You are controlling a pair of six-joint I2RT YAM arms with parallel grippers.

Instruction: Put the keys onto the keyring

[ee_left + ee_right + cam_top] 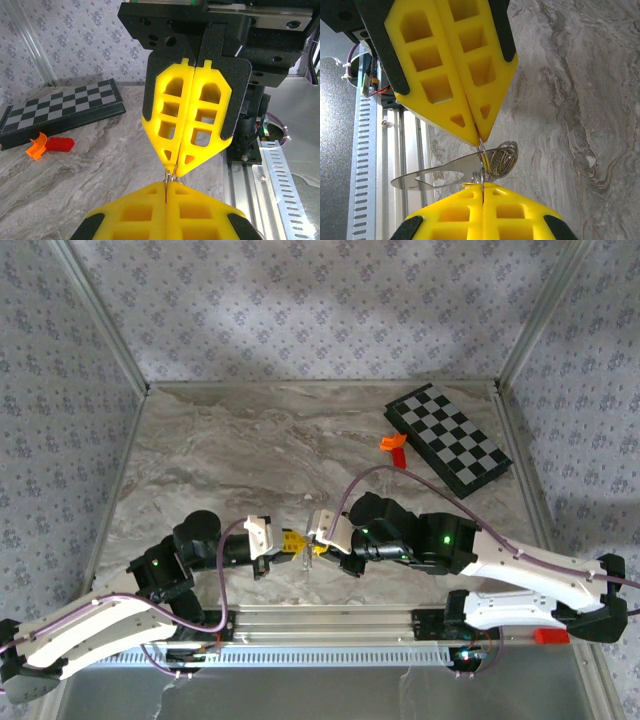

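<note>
Two sets of jaws met tip to tip well above the table (220, 450), close to the middle of its near edge.

Left jaws: clenched, yellow pads (445, 60) pressed flat together. A thin wire ran from their tips to the keyring (504, 157), so they appeared to be gripping it.

Right jaws: also clenched, pads (455, 215) together. The tips appeared to be pinching the key (435, 176), whose flat silvery blade stuck out sideways toward the aluminium rail (330, 620) on the near edge. The key's head could not be told from the yellow pads.

Keyring: one coiled silvery loop, hanging in the small gap between the two sets of tips, touching the key blade.

Left wrist view: a thin silvery sliver (169, 175) showed between the facing tips; which piece it was could not be told.

Counts elsewhere: one chessboard (448, 438) at the far right corner, lying at an angle. One orange block (393, 441) and one red block (401, 455) lay just beside its left edge, touching each other.
</note>
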